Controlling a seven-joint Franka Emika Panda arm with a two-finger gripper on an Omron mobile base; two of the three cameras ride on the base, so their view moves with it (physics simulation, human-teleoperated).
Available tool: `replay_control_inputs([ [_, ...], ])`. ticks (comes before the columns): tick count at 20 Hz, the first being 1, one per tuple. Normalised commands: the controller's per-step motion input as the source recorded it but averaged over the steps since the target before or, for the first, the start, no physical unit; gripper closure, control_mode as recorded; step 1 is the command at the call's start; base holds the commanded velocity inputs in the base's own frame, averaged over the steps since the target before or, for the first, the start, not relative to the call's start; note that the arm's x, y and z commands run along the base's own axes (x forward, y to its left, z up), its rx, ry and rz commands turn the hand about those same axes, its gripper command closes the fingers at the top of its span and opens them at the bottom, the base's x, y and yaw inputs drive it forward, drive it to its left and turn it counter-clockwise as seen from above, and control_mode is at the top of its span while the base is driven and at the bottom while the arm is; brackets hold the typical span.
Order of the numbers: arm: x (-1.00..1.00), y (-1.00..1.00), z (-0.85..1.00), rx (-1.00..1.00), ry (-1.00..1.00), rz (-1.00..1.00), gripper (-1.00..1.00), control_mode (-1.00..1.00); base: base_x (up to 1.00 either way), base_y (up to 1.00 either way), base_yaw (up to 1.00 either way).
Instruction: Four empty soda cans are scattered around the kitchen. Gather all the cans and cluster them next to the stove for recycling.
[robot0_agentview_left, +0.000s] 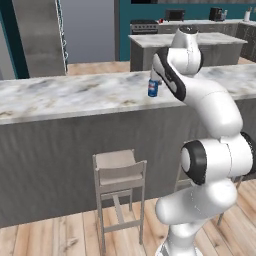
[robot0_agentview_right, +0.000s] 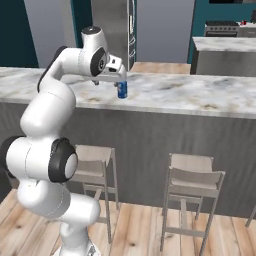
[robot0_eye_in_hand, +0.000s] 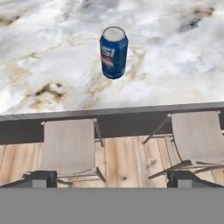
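Marble counter, two stools, arm, one blue can: approach to pick-up.

Counter (robot0_agentview_left: 75, 95): long marble slab, the landmark. Stove (robot0_agentview_left: 144, 26): far behind the counter, well apart from it. Stools (robot0_agentview_right: 192, 177): in front of the counter's near edge. Can (robot0_eye_in_hand: 113, 52): blue, white band, upright on the counter, back from its near edge. Gripper (robot0_agentview_right: 120, 77): hovers above and short of the can, jaws spread fully wide, holding nothing, touching nothing. Judged step: reach for the can. Best done by centring the jaws over the can, descending straight, closing at mid-height so it stays upright.
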Motion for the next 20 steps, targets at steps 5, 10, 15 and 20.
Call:
replay_control_inputs([
  [5,0.04,0.00,-0.25,-0.10,-0.08,0.11,-1.00,-1.00,0.00,0.00,0.00],
  [10,0.05,0.00,-0.13,-0.06,-0.01,0.09,-1.00,-1.00,0.00,0.00,0.00],
  [15,0.15,0.00,0.00,0.00,0.01,0.06,-1.00,-1.00,0.00,0.00,0.00],
  [20,0.28,0.00,0.00,0.00,0.02,0.01,-1.00,-1.00,0.00,0.00,0.00],
])
